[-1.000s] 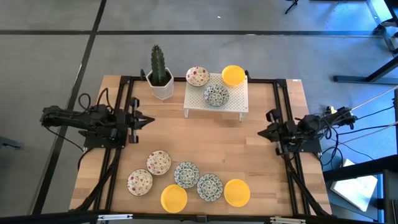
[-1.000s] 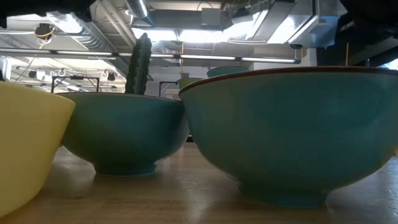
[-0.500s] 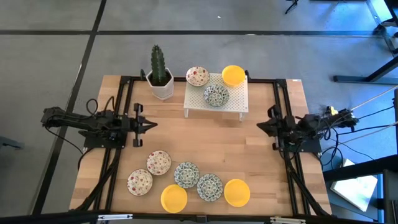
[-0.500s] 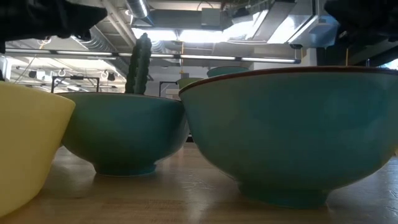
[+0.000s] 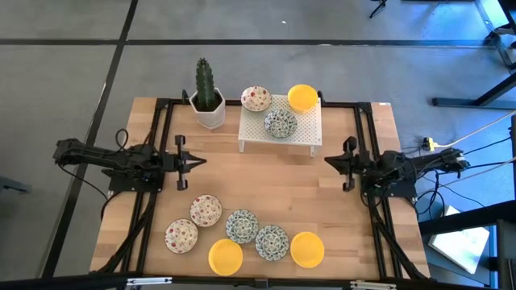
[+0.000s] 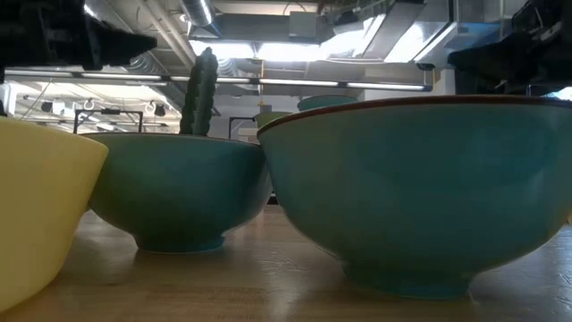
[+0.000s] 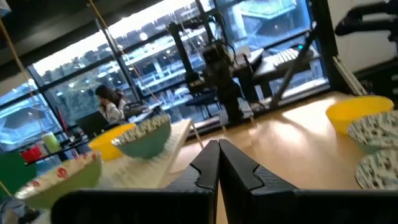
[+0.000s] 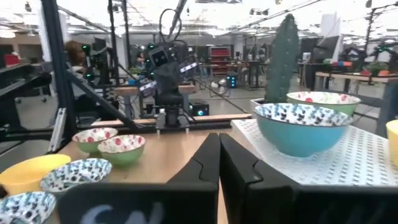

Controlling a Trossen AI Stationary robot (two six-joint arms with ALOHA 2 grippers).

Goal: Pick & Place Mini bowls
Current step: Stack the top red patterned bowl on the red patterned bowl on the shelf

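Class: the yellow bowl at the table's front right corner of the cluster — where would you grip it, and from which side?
Probably grip the yellow bowl by its thin rim, coming from above with one finger inside and one outside. It sits upright and shallow; its right edge is free, while a patterned bowl crowds its left.

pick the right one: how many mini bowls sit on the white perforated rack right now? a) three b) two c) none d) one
A: in the high view the white perforated rack carries three mini bowls, a red-speckled bowl at one far corner, a yellow bowl at the other, and a blue-green patterned bowl nearer the middle. The other six lie on the table's near part.
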